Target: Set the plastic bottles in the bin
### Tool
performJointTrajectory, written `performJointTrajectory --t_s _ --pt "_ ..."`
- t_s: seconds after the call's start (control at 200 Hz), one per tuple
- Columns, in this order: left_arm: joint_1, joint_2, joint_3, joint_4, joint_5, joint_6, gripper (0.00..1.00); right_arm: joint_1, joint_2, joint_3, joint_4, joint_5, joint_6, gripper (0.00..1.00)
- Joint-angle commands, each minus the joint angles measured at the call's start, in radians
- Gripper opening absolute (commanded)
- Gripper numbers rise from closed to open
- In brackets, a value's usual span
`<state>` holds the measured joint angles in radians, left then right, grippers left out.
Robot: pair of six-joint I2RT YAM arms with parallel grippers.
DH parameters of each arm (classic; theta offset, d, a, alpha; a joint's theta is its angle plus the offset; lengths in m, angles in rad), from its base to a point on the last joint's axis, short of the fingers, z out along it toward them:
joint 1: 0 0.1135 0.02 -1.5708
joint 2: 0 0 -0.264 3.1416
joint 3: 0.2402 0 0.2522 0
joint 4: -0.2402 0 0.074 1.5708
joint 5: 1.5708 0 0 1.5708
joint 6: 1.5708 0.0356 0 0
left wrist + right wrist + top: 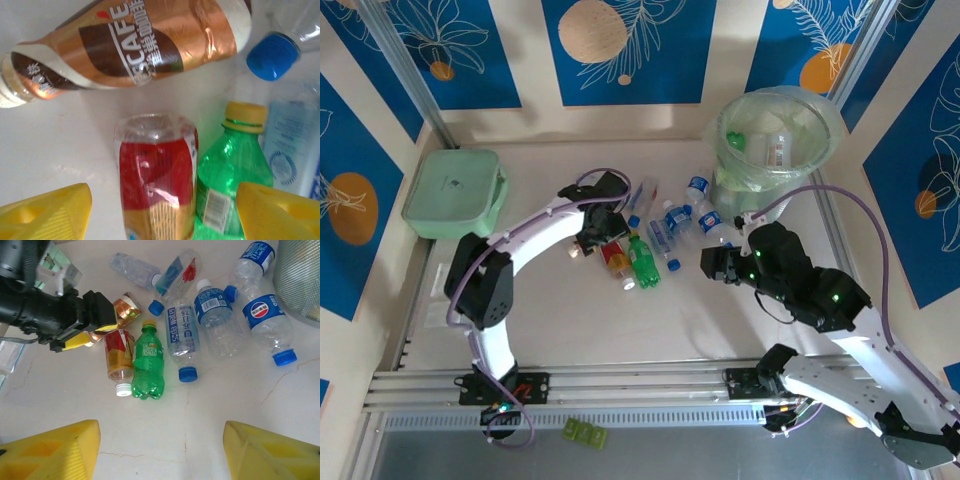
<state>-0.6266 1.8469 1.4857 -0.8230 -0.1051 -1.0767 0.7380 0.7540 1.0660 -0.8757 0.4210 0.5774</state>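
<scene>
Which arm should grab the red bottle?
Left, probably. The left fingers sit open on either side of the red bottle; the right fingers hang farther away over bare table.

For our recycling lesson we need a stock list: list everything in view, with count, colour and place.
clear plastic bottles: six, mostly blue labels, lying on table centre
red-labelled bottle: one, white cap, left of cluster
green bottle: one, yellow cap, beside the red-labelled bottle
Nescafe bottle: one, copper-brown label, beyond the red-labelled bottle
bin: one, translucent, pale green liner, far right
bottles in bin: two, one green, one clear
lidded box: one, mint green, far left
small green item: one, near edge
left end effector: yellow, open, over the red-labelled bottle
right end effector: yellow, open, empty
</scene>
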Motion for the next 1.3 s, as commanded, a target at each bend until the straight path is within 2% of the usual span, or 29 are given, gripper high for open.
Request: performJointTrajectory --t_s 0.0,0.23,0.695,0.995,1.295 --pt "0.013 0.038 0.03 -0.03 -0.054 -0.044 0.76 0.003 -0.039 -0.012 -0.02 0.034 -0.004 0.66" --pt "0.016 0.117 0.042 -0.015 -0.052 -0.101 0.76 0.001 -0.087 -0.025 -0.036 0.079 -0.025 0.66" --pt "0.016 0.15 -0.013 0.071 -0.026 -0.112 0.68 -0.019 -0.093 -0.061 -0.014 0.039 -0.032 0.67" --pt "0.017 0.096 -0.072 0.085 -0.037 -0.104 0.53 -0.023 -0.091 -0.055 -0.026 0.025 -0.01 0.67" --pt "0.017 -0.064 -0.129 0.054 -0.07 -0.069 0.52 -0.023 -0.073 -0.054 -0.027 -0.021 0.021 0.67"
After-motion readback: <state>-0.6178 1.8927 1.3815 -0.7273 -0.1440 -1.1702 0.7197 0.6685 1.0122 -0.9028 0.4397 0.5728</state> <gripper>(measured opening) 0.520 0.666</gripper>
